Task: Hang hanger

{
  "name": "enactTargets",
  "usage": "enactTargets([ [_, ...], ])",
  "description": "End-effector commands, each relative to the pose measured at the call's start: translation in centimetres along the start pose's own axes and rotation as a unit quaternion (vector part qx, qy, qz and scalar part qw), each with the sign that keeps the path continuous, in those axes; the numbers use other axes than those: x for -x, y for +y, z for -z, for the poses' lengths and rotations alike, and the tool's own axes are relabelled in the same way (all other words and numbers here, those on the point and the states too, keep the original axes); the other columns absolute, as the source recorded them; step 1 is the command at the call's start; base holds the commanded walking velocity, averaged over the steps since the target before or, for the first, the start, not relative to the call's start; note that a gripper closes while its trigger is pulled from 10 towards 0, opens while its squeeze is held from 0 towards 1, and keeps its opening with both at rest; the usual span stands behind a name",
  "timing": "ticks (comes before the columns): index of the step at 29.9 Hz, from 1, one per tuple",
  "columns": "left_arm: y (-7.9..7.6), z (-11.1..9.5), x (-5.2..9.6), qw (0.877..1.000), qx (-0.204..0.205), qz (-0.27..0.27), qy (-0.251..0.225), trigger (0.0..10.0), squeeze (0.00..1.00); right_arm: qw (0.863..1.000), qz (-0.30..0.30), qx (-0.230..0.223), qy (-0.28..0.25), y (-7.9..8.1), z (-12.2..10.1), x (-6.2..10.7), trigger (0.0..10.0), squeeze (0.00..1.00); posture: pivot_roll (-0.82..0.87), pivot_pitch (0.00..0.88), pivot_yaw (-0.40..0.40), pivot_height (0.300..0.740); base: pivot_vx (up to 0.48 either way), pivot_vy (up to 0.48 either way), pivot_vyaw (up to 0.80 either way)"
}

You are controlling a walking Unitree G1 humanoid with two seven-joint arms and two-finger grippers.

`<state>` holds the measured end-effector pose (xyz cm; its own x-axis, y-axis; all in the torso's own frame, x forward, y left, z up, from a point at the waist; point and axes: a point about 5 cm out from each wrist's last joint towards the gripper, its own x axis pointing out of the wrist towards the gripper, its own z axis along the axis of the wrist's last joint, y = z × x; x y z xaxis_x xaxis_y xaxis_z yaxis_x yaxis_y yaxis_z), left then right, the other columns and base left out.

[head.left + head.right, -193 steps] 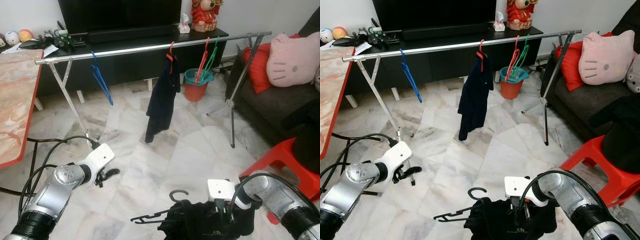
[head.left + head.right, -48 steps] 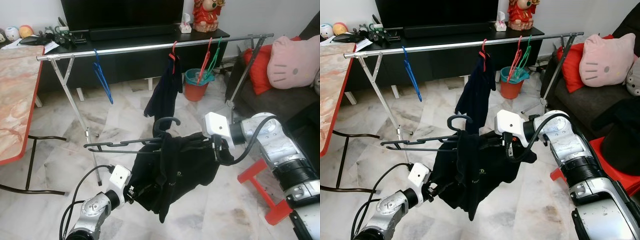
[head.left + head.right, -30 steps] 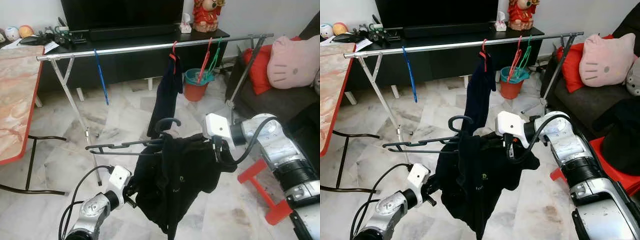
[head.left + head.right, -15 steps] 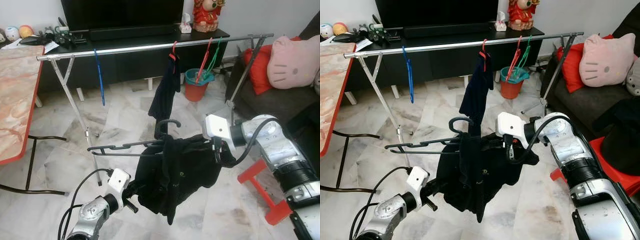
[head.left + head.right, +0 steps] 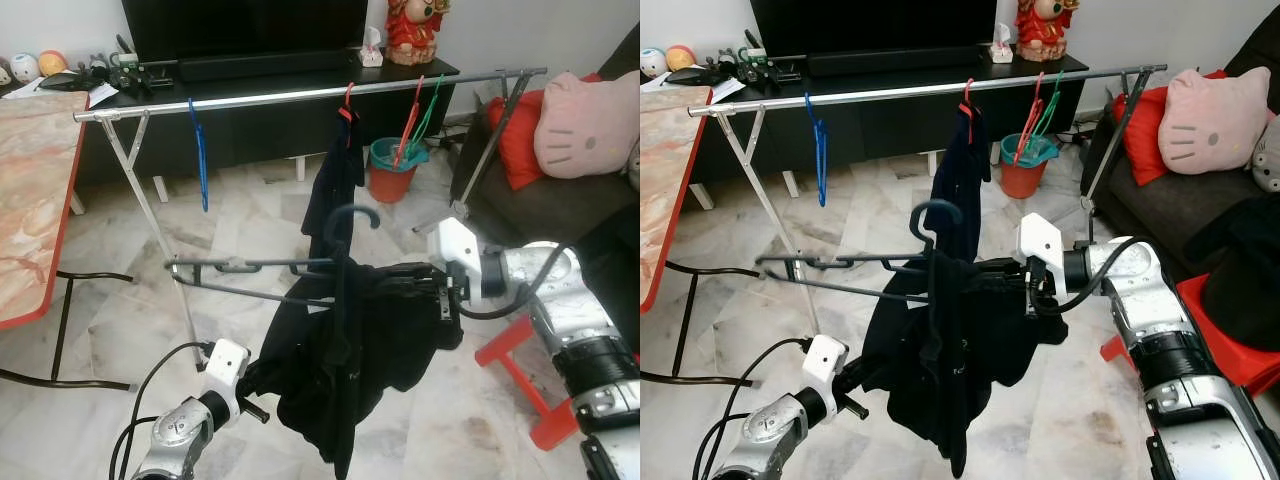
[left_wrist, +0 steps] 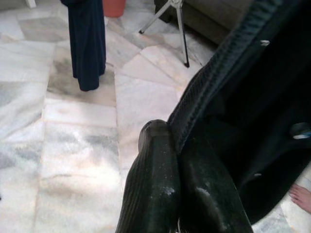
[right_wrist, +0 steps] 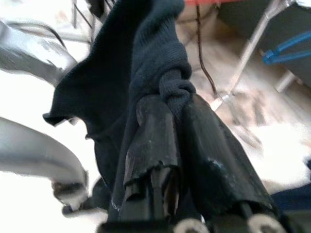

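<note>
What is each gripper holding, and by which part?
Right gripper: the black garment, at its top on the hanger. Left gripper: the garment's lower edge.

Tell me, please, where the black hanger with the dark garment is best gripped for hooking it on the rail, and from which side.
Probably the bare left arm of the black hanger, taken from below: the dark garment covers its right half, and the hook stands upright and must stay free for the rail.

One clothes rail (image 5: pixel 300 95). Five hangers: one black (image 5: pixel 260 268), one blue (image 5: pixel 198 150), two red (image 5: pixel 345 98) (image 5: pixel 408 125), one green (image 5: pixel 428 112). Two dark garments (image 5: pixel 370 350) (image 5: pixel 335 185). One bucket (image 5: pixel 388 170). Two cushions (image 5: pixel 587 120) (image 5: pixel 515 135). Two hands (image 5: pixel 250 385) (image 5: pixel 415 283).
</note>
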<state>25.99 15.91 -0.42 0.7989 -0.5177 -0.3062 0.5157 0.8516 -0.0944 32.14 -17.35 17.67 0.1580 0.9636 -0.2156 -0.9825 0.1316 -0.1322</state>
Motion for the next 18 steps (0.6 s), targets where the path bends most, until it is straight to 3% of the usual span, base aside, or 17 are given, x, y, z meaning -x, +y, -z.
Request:
enactTargets([
  [1, 0.4, 1.8, 1.0, 0.999, 0.013, -0.017, 0.049, 10.0, 0.0, 0.997, -0.017, 0.03, -0.07, 0.2, -2.6, 1.2, 0.0, 0.0, -0.03, 0.0, -0.044, 0.74, 0.0, 0.0, 0.0],
  [7, 0.8, 1.9, 1.3, 0.998, 0.006, -0.03, 0.057, 10.0, 0.0, 0.993, -0.12, 0.012, -0.013, 3.1, -1.0, 1.8, 0.0, 0.0, -0.03, 0.0, -0.043, 0.74, 0.0, 0.0, 0.0],
  [18, 1.0, 2.0, 1.3, 0.997, -0.002, -0.034, 0.067, 10.0, 0.0, 0.979, -0.165, -0.004, 0.121, 5.7, 1.6, 3.5, 0.0, 0.0, -0.03, 0.0, -0.04, 0.74, 0.0, 0.0, 0.0],
])
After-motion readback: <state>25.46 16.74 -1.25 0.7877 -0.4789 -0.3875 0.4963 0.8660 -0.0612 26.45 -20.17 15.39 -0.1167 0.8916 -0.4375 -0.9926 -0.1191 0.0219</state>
